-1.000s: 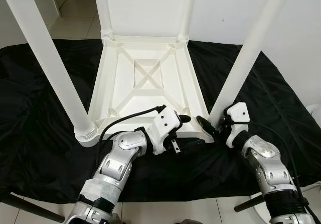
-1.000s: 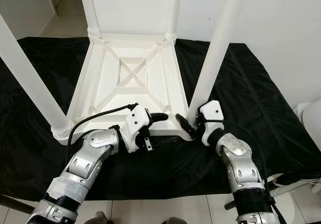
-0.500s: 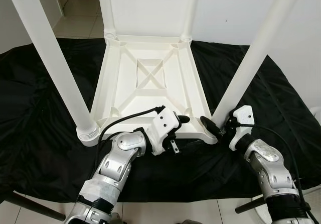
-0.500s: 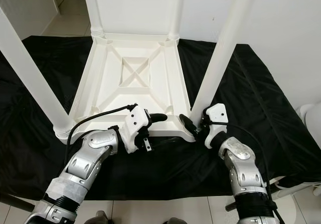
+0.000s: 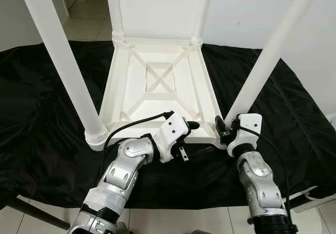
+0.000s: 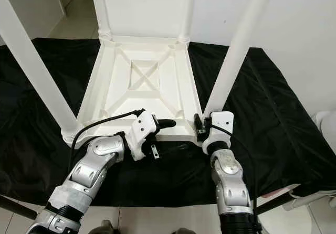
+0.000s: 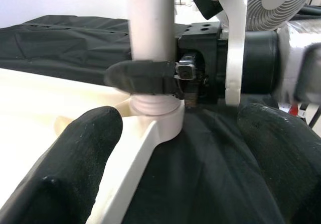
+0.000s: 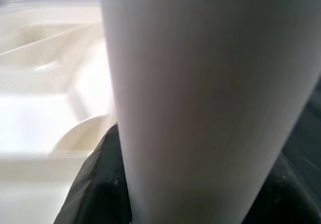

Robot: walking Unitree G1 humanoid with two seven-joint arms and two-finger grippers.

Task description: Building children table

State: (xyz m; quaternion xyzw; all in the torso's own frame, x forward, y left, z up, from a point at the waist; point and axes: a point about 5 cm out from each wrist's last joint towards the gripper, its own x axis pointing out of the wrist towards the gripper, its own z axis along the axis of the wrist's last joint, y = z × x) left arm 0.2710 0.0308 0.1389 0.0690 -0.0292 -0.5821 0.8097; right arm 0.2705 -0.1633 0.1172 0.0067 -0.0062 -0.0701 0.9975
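Note:
A white children's table (image 5: 157,82) lies upside down on a black cloth, all of its legs pointing up. My right gripper (image 5: 222,128) is shut on the base of the near right leg (image 5: 262,71). In the right wrist view that leg (image 8: 200,98) sits between the black fingers (image 8: 95,184). My left gripper (image 5: 197,138) is open at the table's near rim (image 5: 157,137), one finger on the inner side of the rim and one on the outer side. From the left wrist view, the left fingers (image 7: 75,158) frame the rim and the leg socket (image 7: 155,113), where the right gripper's finger (image 7: 143,77) wraps the leg.
The black cloth (image 5: 42,113) spreads wide around the table over a tiled floor. A white wall stands behind. A fan (image 7: 286,3) is beyond the right arm. A dark rod (image 5: 31,215) lies at the near left, and a white object (image 6: 325,121) at the far right.
My right gripper has swung in from the side and shut around the base of the near right leg. The left gripper has stayed at the rim. The camera has shifted slightly.

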